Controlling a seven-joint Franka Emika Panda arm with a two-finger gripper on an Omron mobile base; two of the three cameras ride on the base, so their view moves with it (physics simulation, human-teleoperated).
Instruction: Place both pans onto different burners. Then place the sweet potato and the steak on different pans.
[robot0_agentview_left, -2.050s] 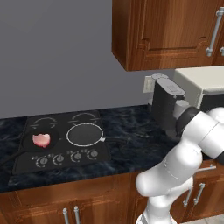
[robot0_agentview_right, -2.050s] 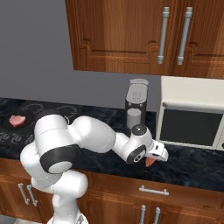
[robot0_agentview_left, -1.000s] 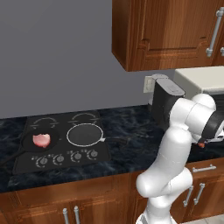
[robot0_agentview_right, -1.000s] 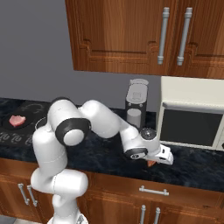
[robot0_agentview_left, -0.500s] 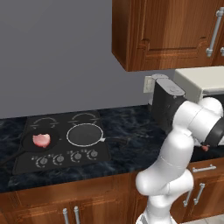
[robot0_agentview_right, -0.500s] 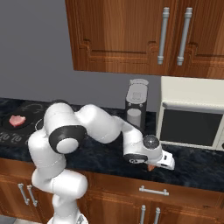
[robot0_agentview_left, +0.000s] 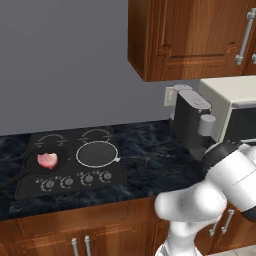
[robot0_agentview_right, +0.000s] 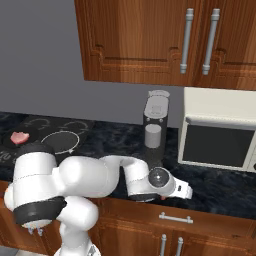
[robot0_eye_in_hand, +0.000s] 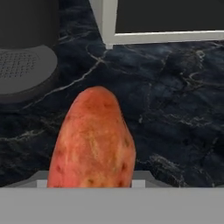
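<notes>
Sweet potato (robot0_eye_in_hand: 92, 140) sits between the gripper's fingers in the hand view, low over dark marble counter (robot0_eye_in_hand: 175, 109), w/ coffee machine base (robot0_eye_in_hand: 24, 65) at 10 o'clock and microwave (robot0_eye_in_hand: 162, 17) at 1 o'clock; looks clamped on it. Steak (robot0_agentview_left: 47, 160) lies in the black pan (robot0_agentview_left: 30, 165) on the cooktop's (robot0_agentview_left: 70, 167) front-left burner; silver-rimmed pan (robot0_agentview_left: 97, 154) sits on the burner just at its 3 o'clock.

No readable text, brand or number anywhere — the cooktop (robot0_agentview_left: 70, 165) carries pale ring outlines and marks round its knobs (robot0_agentview_left: 77, 180), too small to read, and the microwave (robot0_agentview_right: 218, 135) and coffee machine (robot0_agentview_right: 155, 122) show blank faces.
</notes>
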